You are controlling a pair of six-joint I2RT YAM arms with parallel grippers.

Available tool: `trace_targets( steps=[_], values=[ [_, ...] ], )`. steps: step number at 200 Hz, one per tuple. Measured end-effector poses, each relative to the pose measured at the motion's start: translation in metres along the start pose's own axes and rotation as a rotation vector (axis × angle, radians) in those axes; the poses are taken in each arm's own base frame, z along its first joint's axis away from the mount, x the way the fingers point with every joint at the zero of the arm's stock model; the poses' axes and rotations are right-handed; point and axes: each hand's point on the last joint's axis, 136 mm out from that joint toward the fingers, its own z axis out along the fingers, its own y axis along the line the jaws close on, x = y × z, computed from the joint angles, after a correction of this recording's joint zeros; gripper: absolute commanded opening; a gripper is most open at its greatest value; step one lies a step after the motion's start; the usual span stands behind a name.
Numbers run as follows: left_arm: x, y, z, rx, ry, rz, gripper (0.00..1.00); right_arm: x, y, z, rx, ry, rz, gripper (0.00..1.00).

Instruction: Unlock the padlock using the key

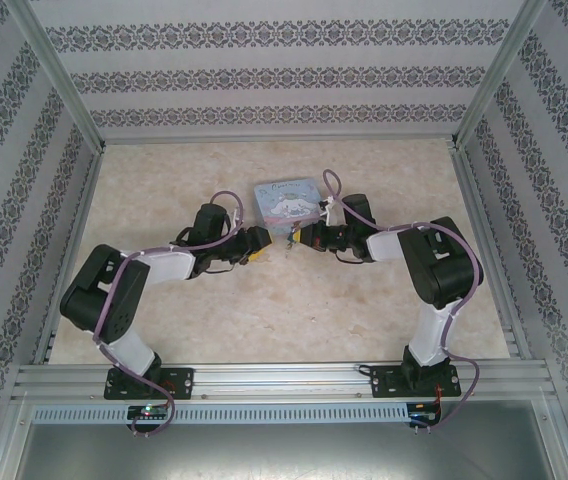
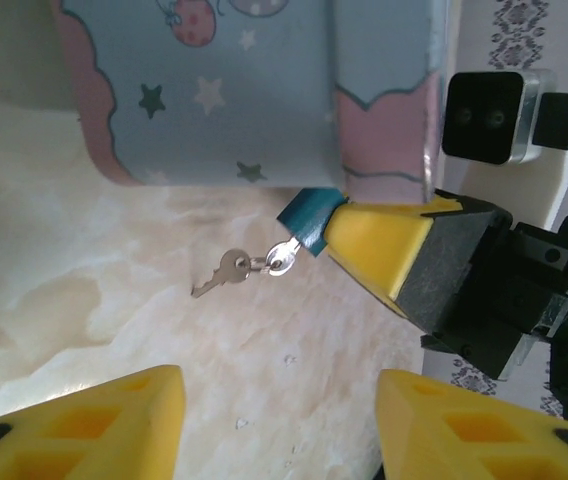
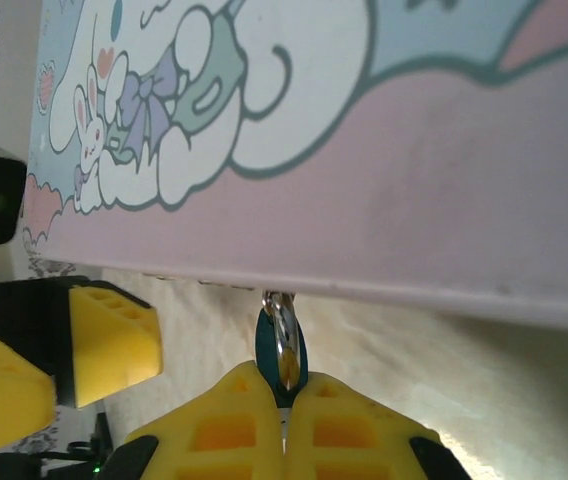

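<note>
Padlock (image 2: 309, 220) pinched in right gripper (image 3: 282, 388); left gripper (image 2: 279, 390), open and empty, should next grasp key (image 2: 222, 272) lying left of it.

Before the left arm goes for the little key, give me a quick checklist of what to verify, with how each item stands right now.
1. Small teal padlock clamped in the right gripper: ok.
2. Left gripper open, yellow fingers spread: ok.
3. Small silver key ahead of the left gripper with nothing covering it: ok.
4. Key inserted in the padlock: ok; its round head sticks out at the padlock's end, with a second key hanging from it.
5. Padlock locked or unlocked: cannot tell.
6. Gap between the padlock and the light-blue cartoon-printed tin box: cannot tell; the tin sits right behind it.
</note>
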Motion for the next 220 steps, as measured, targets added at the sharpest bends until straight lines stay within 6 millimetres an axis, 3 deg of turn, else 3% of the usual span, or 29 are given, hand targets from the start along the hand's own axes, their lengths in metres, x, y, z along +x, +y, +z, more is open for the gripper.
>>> trace_targets(
  steps=[74, 137, 220],
  values=[
    [0.004, -0.006, 0.024, 0.081, -0.014, 0.015, 0.35, -0.002, 0.01, 0.003, -0.064, 0.016, 0.07, 0.0],
    [0.015, 0.014, 0.042, 0.069, -0.034, -0.018, 0.32, -0.003, 0.011, 0.002, -0.077, 0.017, 0.098, 0.0],
    [-0.003, 0.009, 0.044, 0.143, -0.157, -0.043, 0.29, -0.003, 0.012, 0.002, -0.078, 0.016, 0.102, 0.0]
  ],
)
